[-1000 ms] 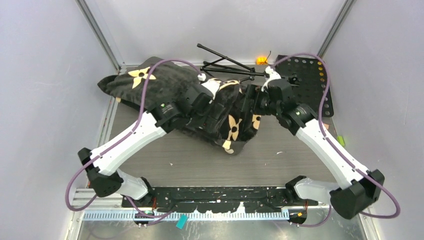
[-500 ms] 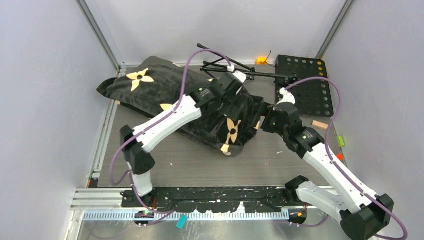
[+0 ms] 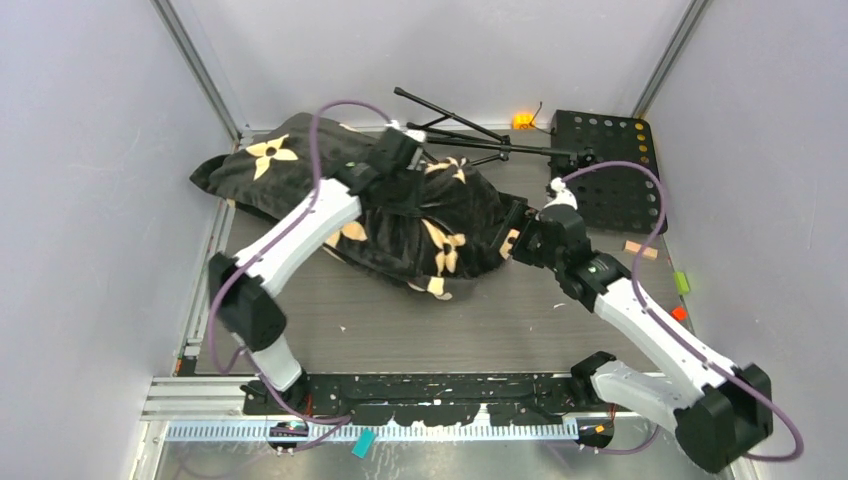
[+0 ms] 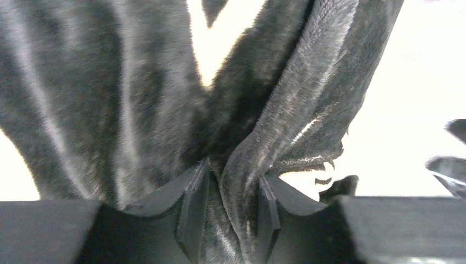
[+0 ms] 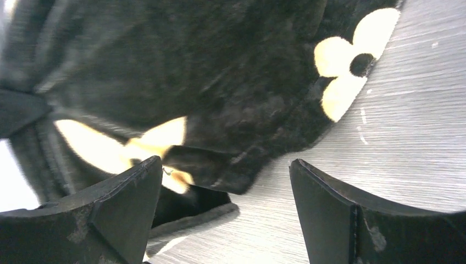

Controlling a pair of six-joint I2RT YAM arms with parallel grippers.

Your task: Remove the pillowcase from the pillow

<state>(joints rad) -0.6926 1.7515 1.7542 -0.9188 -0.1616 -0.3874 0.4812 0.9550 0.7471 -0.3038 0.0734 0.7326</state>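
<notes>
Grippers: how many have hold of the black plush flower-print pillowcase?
1. The left gripper is shut on a fold of the black plush flower-print pillowcase, at its far side; the right gripper is open at its right edge, holding nothing.

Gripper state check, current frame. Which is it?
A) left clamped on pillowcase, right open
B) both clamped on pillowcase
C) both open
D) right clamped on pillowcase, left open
A: the left wrist view shows the left gripper pinching a fold of the pillowcase between its fingers, while the right wrist view shows the right gripper with its fingers spread wide and nothing clamped.
</notes>
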